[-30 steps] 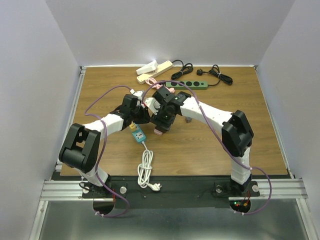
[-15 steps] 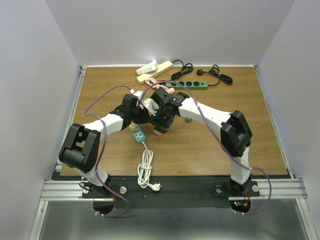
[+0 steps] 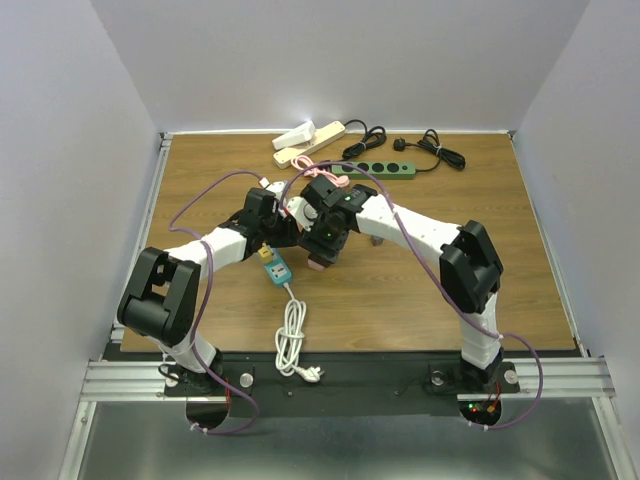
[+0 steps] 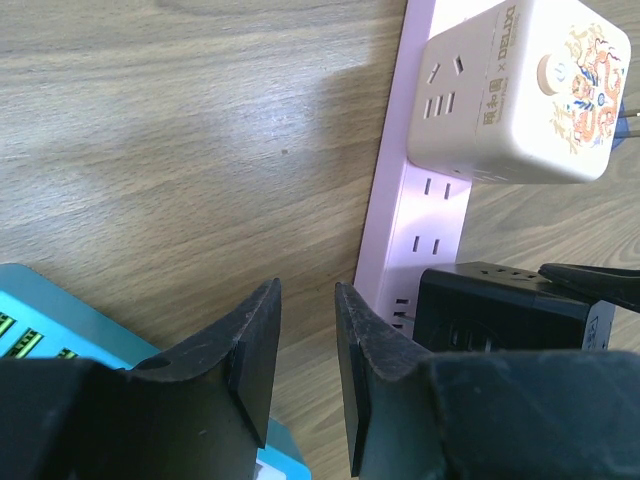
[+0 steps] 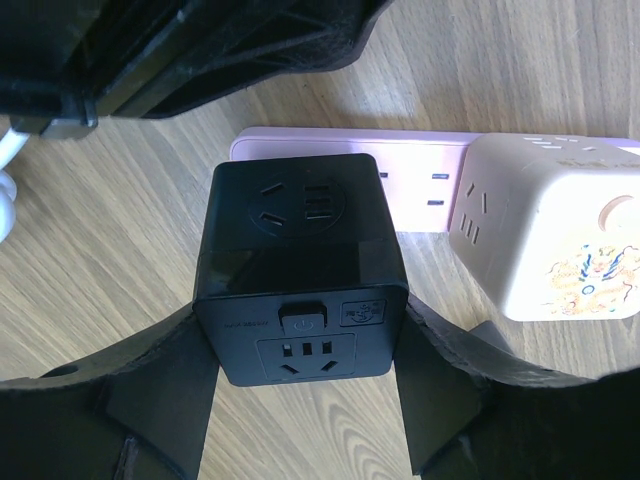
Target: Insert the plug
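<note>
The plug is a black cube adapter [image 5: 300, 260] with sockets on its faces. My right gripper [image 5: 303, 340] is shut on its two sides and holds it against the near end of the pink power strip [image 5: 420, 170]. Whether its pins are seated is hidden. A cream cube adapter [image 5: 550, 240] sits plugged into the strip beside it. In the left wrist view the black cube [image 4: 500, 310] rests on the pink strip [image 4: 420, 200]. My left gripper [image 4: 305, 300] stands just left of the strip, open, with bare wood between its fingers.
A blue power strip [image 3: 273, 267] with a coiled white cable [image 3: 291, 340] lies just in front of the left gripper [image 3: 290, 228]. At the back of the table lie cream strips [image 3: 308, 140], a green strip [image 3: 380, 170] and black cables [image 3: 430, 150].
The right arm has shifted very slightly to the left with the black cube. The left arm has not moved.
</note>
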You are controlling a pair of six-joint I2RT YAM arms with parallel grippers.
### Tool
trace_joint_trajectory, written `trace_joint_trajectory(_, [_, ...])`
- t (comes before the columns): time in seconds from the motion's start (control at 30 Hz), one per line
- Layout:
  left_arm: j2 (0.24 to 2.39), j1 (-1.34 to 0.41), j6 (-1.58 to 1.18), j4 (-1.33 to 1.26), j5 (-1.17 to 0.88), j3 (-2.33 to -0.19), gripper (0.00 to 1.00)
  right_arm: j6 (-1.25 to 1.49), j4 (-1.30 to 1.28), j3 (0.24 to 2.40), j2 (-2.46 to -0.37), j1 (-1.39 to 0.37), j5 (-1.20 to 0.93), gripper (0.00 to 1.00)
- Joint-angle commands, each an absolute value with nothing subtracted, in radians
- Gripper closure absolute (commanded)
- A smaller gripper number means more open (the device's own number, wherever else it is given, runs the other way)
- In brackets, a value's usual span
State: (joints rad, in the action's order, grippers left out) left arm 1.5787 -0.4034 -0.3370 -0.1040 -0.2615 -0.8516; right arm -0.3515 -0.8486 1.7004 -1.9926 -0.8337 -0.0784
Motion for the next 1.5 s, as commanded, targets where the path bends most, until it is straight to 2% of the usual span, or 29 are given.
trace_joint_trajectory(0.0, [1.526, -0.4, -0.328, -0.124, -0.267, -0.873, 0.6, -0.351, -0.894, 1.746, -2.028, -0.853, -0.058, 1.0])
trace_joint_trajectory(0.5, [1.493, -0.331, -0.354, -0.127, -0.308, -0.951, 0.6, -0.339, -0.98, 1.867, -2.121, -0.857, -0.009, 1.0])
trace_joint_trajectory(1.47, [1.37, -0.287, -0.354, -0.106, -0.322, -0.868, 0.6, -0.336, -1.02, 2.083, -2.333, -0.864, -0.006, 1.0])
